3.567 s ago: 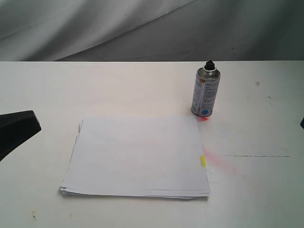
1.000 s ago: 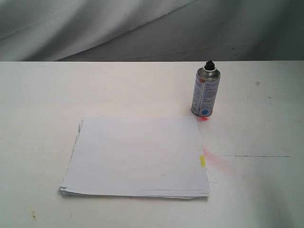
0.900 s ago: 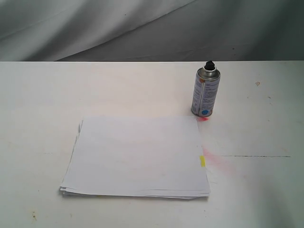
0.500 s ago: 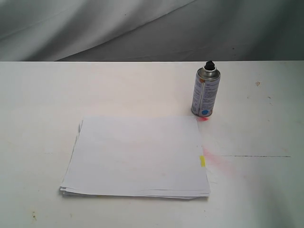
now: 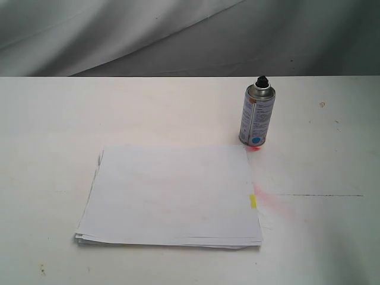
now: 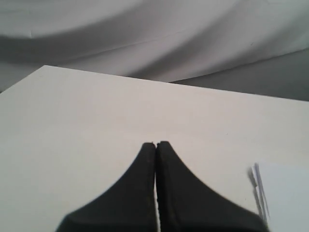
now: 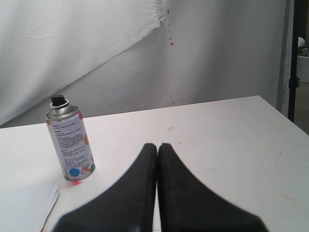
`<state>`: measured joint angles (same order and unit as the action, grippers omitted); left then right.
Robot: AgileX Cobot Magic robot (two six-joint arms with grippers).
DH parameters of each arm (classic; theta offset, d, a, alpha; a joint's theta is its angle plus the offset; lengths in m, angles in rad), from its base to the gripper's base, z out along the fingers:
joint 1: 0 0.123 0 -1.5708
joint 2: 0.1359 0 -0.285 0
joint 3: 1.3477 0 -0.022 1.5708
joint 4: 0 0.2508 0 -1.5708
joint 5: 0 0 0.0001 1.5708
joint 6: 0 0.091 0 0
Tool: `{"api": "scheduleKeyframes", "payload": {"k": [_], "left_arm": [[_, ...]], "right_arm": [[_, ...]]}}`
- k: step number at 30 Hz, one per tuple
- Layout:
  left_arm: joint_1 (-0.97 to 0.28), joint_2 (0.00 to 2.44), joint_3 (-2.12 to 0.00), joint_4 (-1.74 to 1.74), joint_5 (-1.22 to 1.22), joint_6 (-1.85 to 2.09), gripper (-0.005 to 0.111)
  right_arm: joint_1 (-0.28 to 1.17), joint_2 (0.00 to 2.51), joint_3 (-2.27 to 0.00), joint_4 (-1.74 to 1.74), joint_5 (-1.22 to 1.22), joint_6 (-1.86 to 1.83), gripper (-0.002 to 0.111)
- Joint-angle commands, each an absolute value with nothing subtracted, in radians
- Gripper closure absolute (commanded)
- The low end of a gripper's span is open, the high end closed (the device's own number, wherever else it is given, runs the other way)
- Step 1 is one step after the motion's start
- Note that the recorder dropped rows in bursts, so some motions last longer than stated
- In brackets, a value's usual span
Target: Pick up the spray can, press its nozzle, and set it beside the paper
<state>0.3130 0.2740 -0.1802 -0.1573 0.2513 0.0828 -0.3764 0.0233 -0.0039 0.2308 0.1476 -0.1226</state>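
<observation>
The spray can [image 5: 257,116] stands upright on the white table, just past the far right corner of the paper [image 5: 172,195]; its black nozzle [image 5: 262,80] is on top. The right wrist view shows the can [image 7: 70,140] with its nozzle [image 7: 58,99] and a corner of the paper [image 7: 24,208]. My right gripper [image 7: 157,145] is shut and empty, well apart from the can. My left gripper [image 6: 155,143] is shut and empty over bare table, with the paper's edge [image 6: 285,193] off to one side. Neither gripper shows in the exterior view.
Red spray stains [image 5: 274,203] mark the table by the paper's right edge and at the can's base. A thin dark line [image 5: 320,195] runs along the table right of the paper. Grey cloth [image 5: 178,35] hangs behind the table's far edge.
The left gripper, seen at the left edge 3.6 s ago, has withdrawn out of the exterior view. The can and paper have not moved.
</observation>
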Motion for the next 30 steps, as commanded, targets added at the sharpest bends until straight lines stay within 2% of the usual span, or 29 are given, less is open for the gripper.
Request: {"api": "scheduleKeyframes", "payload": {"k": [1, 15, 30], "left_arm": [[0.314, 0.269, -0.113, -0.108, 0.162, 0.053, 0.107], [0.314, 0.265, -0.022, -0.094, 0.135, 0.053, 0.107], [0.314, 0.118, 0.0, -0.094, 0.159, 0.053, 0.107]], "right_arm": [[-0.382, 0.018, 0.0, 0.234, 0.145, -0.123, 0.108], [-0.382, 0.018, 0.0, 0.234, 0.145, -0.123, 0.108], [-0.382, 0.018, 0.0, 0.239, 0.145, -0.123, 0.108]]}}
